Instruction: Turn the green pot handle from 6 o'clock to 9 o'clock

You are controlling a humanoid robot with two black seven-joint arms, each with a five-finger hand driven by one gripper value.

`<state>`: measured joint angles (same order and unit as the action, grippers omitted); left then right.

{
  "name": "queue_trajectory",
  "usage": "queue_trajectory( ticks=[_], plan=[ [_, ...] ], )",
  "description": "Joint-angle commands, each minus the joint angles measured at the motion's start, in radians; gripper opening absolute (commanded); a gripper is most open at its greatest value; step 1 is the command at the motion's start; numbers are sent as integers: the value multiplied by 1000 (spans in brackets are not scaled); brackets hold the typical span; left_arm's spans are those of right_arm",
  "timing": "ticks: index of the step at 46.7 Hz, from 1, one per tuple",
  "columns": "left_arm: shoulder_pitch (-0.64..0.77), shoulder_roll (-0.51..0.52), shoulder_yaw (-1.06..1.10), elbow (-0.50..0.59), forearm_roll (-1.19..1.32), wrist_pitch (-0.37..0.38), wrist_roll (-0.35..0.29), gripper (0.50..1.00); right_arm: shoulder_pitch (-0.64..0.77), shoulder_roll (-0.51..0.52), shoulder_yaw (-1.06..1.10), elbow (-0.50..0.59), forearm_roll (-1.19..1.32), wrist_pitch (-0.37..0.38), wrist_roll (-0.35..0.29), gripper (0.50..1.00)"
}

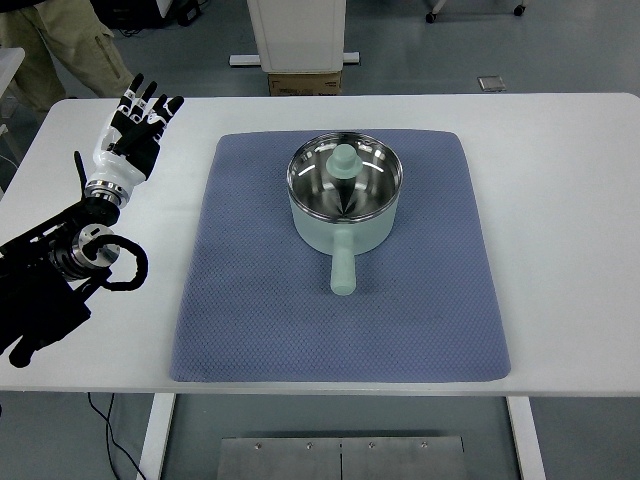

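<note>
Green pot point(341, 210) is sitting upright on the far half of the blue mat point(250, 320), steel interior showing, lid knob reflecting inside. Its handle point(343, 270) is pointing straight toward the robot's side. Left hand point(137, 125) is hovering over the white table point(570, 200), well apart from the mat's left edge, fingers spreading wide, holding nothing.
</note>
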<state>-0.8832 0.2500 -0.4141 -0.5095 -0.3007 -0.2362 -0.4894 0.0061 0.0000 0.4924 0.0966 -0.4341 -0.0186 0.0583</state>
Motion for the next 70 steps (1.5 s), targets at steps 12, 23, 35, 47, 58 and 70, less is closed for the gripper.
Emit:
queue_trajectory(
  ticks=[12, 23, 35, 47, 58, 70],
  plan=[
    [0, 0, -2, 0, 0, 0, 0, 1000, 0, 0, 0, 0, 0, 0, 0, 1000],
    [0, 2, -3, 0, 0, 0, 0, 1000, 0, 0, 0, 0, 0, 0, -2, 1000],
    [0, 3, -17, 0, 2, 2, 0, 1000, 0, 0, 0, 0, 0, 0, 0, 1000],
    [0, 12, -23, 0, 2, 3, 0, 1000, 0, 0, 0, 0, 0, 0, -2, 1000],
    [0, 15, -25, 0, 2, 5, 0, 1000, 0, 0, 0, 0, 0, 0, 0, 1000],
    [0, 18, -25, 0, 3, 3, 0, 1000, 0, 0, 0, 0, 0, 0, -2, 1000]
  ],
)
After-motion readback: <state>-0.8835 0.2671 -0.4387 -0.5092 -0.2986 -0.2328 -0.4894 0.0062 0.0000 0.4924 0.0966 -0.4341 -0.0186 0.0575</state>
